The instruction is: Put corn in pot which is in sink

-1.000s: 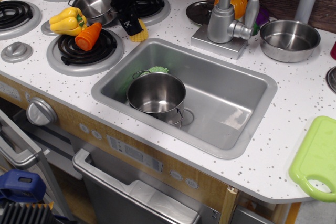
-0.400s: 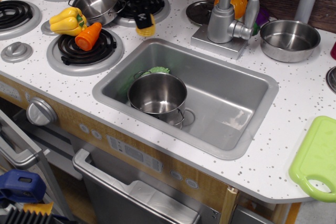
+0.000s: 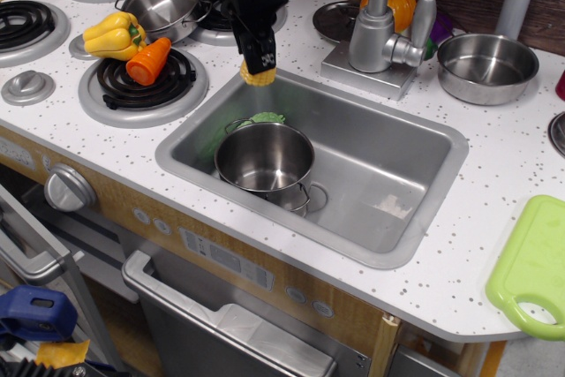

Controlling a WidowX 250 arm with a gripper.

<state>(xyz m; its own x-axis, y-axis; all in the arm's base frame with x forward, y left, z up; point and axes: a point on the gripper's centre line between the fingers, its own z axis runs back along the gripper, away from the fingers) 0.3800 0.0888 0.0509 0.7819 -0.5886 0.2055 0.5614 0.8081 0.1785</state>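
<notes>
My black gripper (image 3: 259, 61) is shut on the small yellow corn (image 3: 259, 76) and holds it in the air above the far left rim of the grey sink (image 3: 388, 161). The corn's lower end shows below the fingers. The deep shiny steel pot (image 3: 264, 158) stands upright in the left part of the sink, below and in front of the corn, with a green thing (image 3: 262, 118) behind it.
A yellow pepper (image 3: 113, 34) and an orange carrot (image 3: 148, 60) lie on the stove burners at left, with a shallower steel pot (image 3: 165, 5) behind. The faucet (image 3: 380, 28) stands behind the sink. A steel pan (image 3: 486, 66) sits at right, a green cutting board (image 3: 532, 269) at front right.
My gripper has lifted the corn off the counter by the burner and carried it right and forward, to above the sink's far left rim. The pot has not moved.
</notes>
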